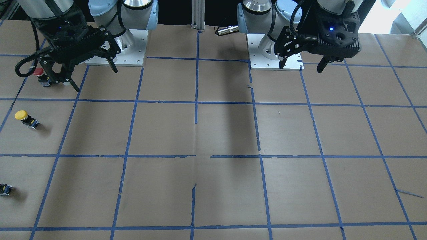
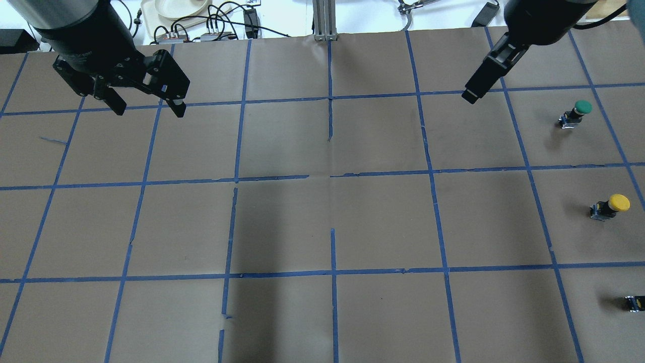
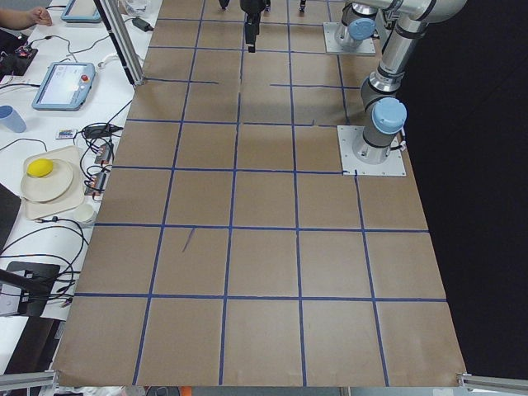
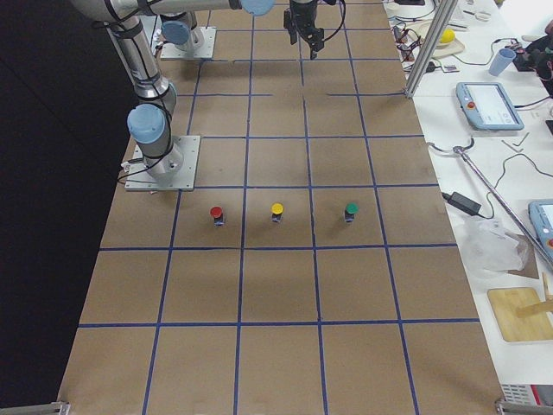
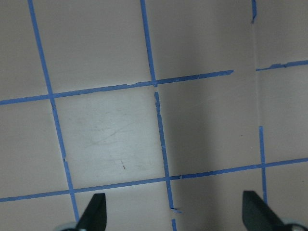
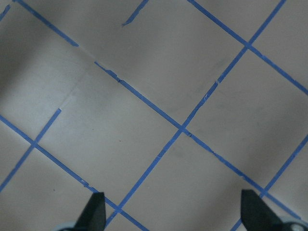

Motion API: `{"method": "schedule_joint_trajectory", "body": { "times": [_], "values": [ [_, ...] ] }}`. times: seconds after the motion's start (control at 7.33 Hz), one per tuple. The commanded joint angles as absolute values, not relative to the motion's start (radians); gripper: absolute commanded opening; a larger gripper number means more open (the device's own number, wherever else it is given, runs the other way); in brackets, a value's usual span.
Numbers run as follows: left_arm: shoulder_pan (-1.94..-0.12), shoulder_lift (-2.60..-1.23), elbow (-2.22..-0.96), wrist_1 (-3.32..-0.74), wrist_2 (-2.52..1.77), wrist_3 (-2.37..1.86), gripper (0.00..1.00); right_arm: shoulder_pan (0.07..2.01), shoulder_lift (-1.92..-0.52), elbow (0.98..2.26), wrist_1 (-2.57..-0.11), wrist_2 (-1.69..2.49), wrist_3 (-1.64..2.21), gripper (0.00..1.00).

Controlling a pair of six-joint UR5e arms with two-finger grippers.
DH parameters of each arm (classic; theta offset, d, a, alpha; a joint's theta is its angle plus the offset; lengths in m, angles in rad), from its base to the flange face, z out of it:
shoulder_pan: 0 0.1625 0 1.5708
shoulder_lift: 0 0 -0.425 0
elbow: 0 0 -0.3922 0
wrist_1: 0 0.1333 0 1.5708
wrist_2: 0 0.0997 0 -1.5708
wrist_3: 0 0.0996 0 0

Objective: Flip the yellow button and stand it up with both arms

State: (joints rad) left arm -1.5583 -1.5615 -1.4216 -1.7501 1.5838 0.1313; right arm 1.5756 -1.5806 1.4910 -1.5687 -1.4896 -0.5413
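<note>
The left hand [image 2: 149,111] hangs in the upper left of the overhead view. It's released, two black fingers spread wide with nothing between them. Its wrist camera confirms it: just brown paper and blue tape lines between the fingertips.

Over to the right hand [image 1: 96,79], upper left of the front-facing view. This one is released and empty too, fingers splayed above the surface [image 2: 282,227]. Its own wrist view gives only bare grid squares crossing on a slant. Neither hand touches anything.

Moving out from the right hand, the red button [image 1: 38,71] peeks out at that hand's left edge in the front-facing picture, down on the paper. Below it in the same frame, hard by the left edge, is the yellow button [image 1: 25,118]. It is alone in its taped square, well apart from both hands.

The overhead view puts it at the right edge, about mid-height, with the green button [image 2: 577,112] above it in the frame. The right-side camera shows the whole row around mid-frame: red, yellow, green, one to a square, yellow in the middle. From there the yellow cap looks to sit on top of its dark body. The front-facing and overhead views confirm that.
</note>
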Motion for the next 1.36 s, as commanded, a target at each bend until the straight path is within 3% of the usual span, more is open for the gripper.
{"method": "schedule_joint_trajectory", "body": {
  "times": [0.0,0.41,1.23],
  "values": [
    [-1.562,-1.566,-1.468,-1.746,1.588,0.124,1.00,1.600,-1.583,1.493,-1.565,-1.528,-0.223,1.00],
    [-1.571,-1.530,-1.480,-1.652,1.520,0.161,1.00,1.640,-1.588,1.502,-1.565,-1.523,0.239,1.00],
    [-1.539,-1.529,-1.482,-1.644,1.569,0.109,1.00,1.674,-1.586,1.529,-1.557,-1.594,0.232,1.00]
  ]
}}
